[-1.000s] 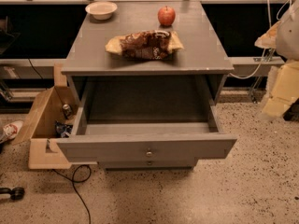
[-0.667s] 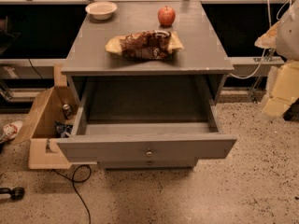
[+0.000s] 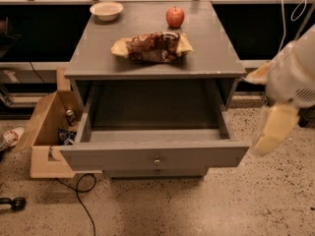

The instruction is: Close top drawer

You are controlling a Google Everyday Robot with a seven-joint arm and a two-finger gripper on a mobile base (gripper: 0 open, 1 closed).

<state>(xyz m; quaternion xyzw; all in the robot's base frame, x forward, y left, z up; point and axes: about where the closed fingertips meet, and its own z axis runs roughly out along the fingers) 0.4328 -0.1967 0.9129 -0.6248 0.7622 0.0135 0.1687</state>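
Observation:
The top drawer point(image 3: 123, 156) of the grey cabinet stands pulled far out, and its deep grey box is empty. Its flat front faces me with a small round metal knob point(image 3: 157, 161) at centre. My gripper point(image 3: 270, 134), a pale yellowish shape at the end of the white arm point(image 3: 295, 77), hangs at the right. It is just beyond the drawer's right front corner and appears apart from it.
On the cabinet top point(image 3: 216, 48) lie a white bowl point(image 3: 106, 10), a red apple point(image 3: 174, 16) and a chip bag point(image 3: 152, 46). An open cardboard box point(image 3: 47, 127) with cans stands at the cabinet's left. A black cable point(image 3: 81, 191) lies on the speckled floor.
My arm has come in from the right edge, lower and closer to the drawer's right front corner. The drawer stays pulled out as before.

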